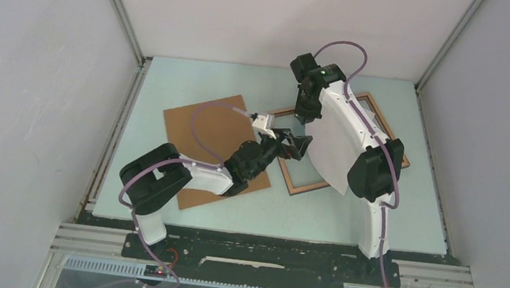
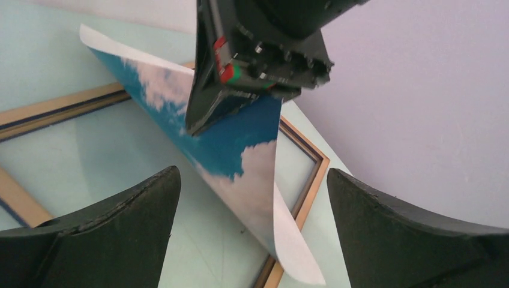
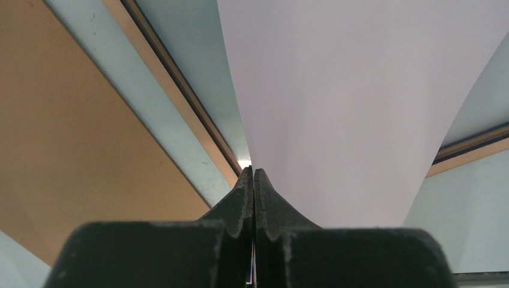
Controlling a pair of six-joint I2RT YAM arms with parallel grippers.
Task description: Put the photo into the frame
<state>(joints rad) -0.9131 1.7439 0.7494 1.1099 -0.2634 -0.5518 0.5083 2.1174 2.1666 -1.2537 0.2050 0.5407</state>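
Observation:
The photo [image 1: 334, 149] hangs curled above the frame [image 1: 308, 187], its white back up in the top view. My right gripper [image 1: 305, 119] is shut on the photo's edge; the right wrist view has the jaws [image 3: 253, 172] pressed together on the white sheet [image 3: 360, 108]. Seen from the left wrist, the printed side [image 2: 240, 156] is blue sky and white cloud, and its lower corner droops over the frame's wooden rail [image 2: 312, 183]. My left gripper [image 1: 297, 148] is open just left of the photo, with nothing between its fingers [image 2: 120, 228].
A brown board [image 1: 210, 139] lies flat on the pale green table [image 1: 172, 85] to the left of the frame, under my left arm. It fills the left side of the right wrist view [image 3: 72, 138]. Grey walls close in both sides and the back.

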